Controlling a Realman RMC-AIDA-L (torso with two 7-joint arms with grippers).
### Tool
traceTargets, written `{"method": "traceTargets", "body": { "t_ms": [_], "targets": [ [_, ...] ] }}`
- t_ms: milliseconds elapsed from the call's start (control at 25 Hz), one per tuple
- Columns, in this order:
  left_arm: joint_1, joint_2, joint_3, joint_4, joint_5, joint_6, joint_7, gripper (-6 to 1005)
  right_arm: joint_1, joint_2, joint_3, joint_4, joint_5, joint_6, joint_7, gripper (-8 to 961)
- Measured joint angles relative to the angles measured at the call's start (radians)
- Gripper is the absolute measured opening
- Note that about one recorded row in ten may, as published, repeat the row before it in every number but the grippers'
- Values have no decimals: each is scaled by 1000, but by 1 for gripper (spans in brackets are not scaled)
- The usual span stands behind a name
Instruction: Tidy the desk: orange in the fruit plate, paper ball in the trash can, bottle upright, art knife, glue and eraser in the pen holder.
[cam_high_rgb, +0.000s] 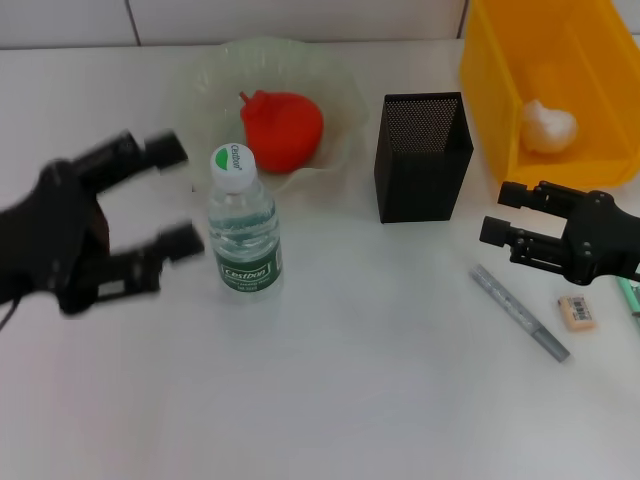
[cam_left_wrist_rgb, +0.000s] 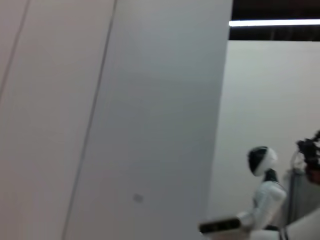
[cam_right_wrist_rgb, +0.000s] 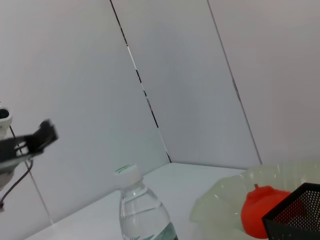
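Note:
The bottle (cam_high_rgb: 243, 225) (cam_right_wrist_rgb: 143, 212) stands upright with its white and green cap on top. My left gripper (cam_high_rgb: 177, 196) is open just left of the bottle, not touching it. The orange (cam_high_rgb: 283, 128) (cam_right_wrist_rgb: 260, 212) lies in the translucent fruit plate (cam_high_rgb: 340, 90) (cam_right_wrist_rgb: 225, 192). In the yellow trash can (cam_high_rgb: 490, 90) lies the paper ball (cam_high_rgb: 548, 127). The black mesh pen holder (cam_high_rgb: 423, 155) (cam_right_wrist_rgb: 300, 215) stands in the middle. Open and empty, my right gripper (cam_high_rgb: 500, 212) hovers above the grey art knife (cam_high_rgb: 520, 312), the eraser (cam_high_rgb: 577, 312) and the green glue (cam_high_rgb: 631, 296) at the right edge.
White tabletop (cam_high_rgb: 350, 400) stretches along the front. A tiled wall (cam_high_rgb: 300, 18) runs behind the desk. The left wrist view shows only a wall panel (cam_left_wrist_rgb: 125, 125) and a distant white robot (cam_left_wrist_rgb: 262, 200).

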Motion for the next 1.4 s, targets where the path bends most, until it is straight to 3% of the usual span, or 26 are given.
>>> {"method": "traceTargets", "body": {
  "t_ms": [40, 200, 440, 600, 640, 680, 880, 960, 1160, 1240, 1400],
  "targets": [
    [4, 18, 46, 1, 21, 19, -8, 847, 0, 0, 1, 0, 0, 0, 0, 677],
    [22, 22, 112, -8, 96, 20, -6, 846, 10, -4, 4, 0, 0, 1, 2, 677],
    [31, -22, 114, -11, 236, 4, -2, 846, 47, -9, 6, -12, 0, 3, 25, 677],
    [31, -56, 111, -12, 306, -81, 2, 846, 85, -23, -4, -45, -3, 3, 103, 677],
    [31, -56, 111, -12, 306, -81, 2, 846, 95, -28, -13, -64, -8, 1, 142, 677],
    [32, -75, 112, -12, 334, -145, 9, 846, 104, -32, -25, -87, -12, -1, 187, 677],
    [29, -87, 113, -24, 345, -194, 28, 846, 119, -37, -152, -288, -22, -28, 392, 677],
    [-3, -91, 97, -101, 338, -238, 86, 846, 119, -40, -225, -409, -54, -45, 524, 677],
    [-43, -91, 92, -141, 332, -300, 100, 846, 158, -43, -370, -704, -301, -120, 903, 677],
    [-52, -92, 95, -144, 331, -321, 100, 846, 181, -36, -437, -806, -429, -164, 1032, 677],
    [-62, -92, 97, -154, 331, -342, 101, 846, 196, 1, -563, -943, -638, -193, 1186, 677]
  ]
}}
